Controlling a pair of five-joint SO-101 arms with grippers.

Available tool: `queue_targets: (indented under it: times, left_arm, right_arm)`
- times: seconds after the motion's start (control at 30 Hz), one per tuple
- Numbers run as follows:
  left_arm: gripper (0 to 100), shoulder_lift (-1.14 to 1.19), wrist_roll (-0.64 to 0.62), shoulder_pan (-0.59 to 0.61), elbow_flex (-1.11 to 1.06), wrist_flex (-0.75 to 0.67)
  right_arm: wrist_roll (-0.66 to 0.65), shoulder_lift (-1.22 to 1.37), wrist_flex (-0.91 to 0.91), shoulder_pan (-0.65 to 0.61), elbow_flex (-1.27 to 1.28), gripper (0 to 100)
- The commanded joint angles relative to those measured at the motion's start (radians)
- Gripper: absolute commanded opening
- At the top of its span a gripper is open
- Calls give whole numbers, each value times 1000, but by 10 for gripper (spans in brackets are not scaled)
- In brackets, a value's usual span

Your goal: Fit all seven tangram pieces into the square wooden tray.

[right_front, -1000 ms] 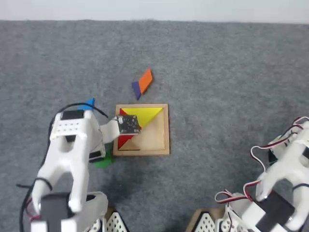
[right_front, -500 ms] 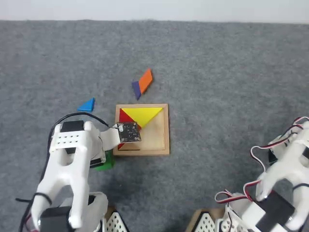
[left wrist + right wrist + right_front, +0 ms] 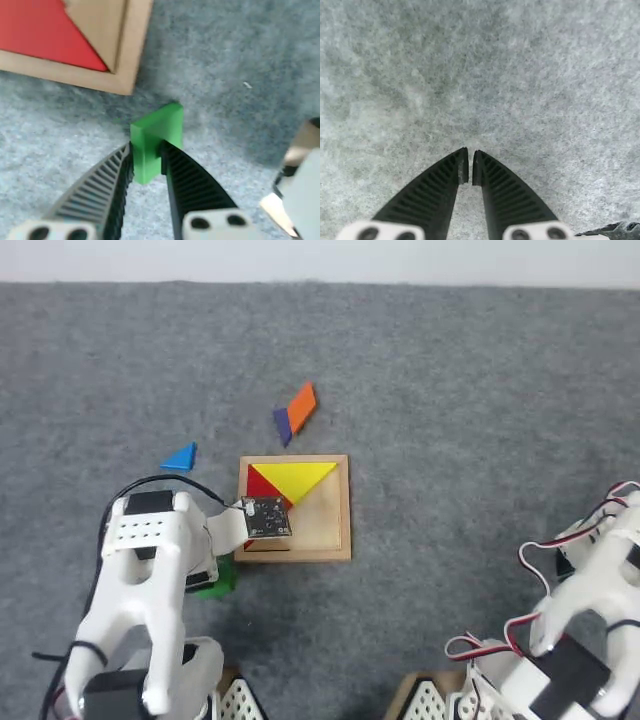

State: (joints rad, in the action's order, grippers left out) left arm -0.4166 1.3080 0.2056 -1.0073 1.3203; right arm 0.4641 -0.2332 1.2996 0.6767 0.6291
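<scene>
Now, at the left, your left gripper (image 3: 147, 151) is closed on the green piece (image 3: 156, 131), which seems to stand on edge between the fingers. It is just beside the near left corner of the wooden tray (image 3: 344, 510). The tray lies to its right and holds the red triangle (image 3: 257, 483) and the yellow triangle (image 3: 296, 477), with bare wood toward the right side. Far right, your right gripper (image 3: 470, 169) is closed on nothing and well apart, so the left arm is the nearer one.
</scene>
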Motion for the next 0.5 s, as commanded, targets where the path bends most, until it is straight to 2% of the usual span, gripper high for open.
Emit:
queue_targets:
  times: [0.0, 0.17, 0.27, 0.47]
  left_arm:
    - [69, -94, 8, 18, -33, 98]
    - [70, -328, 11, 34, -131, 127]
    - [70, -434, 6, 25, -199, 87]
    - [135, -476, 12, 15, -232, 71]
  right_arm:
    - [-14, -56, -13, -12, -46, 31]
    - [-14, -56, -13, -12, -46, 31]
    - [-14, -56, -13, -12, -46, 31]
    - [-14, -56, -13, -12, -46, 31]
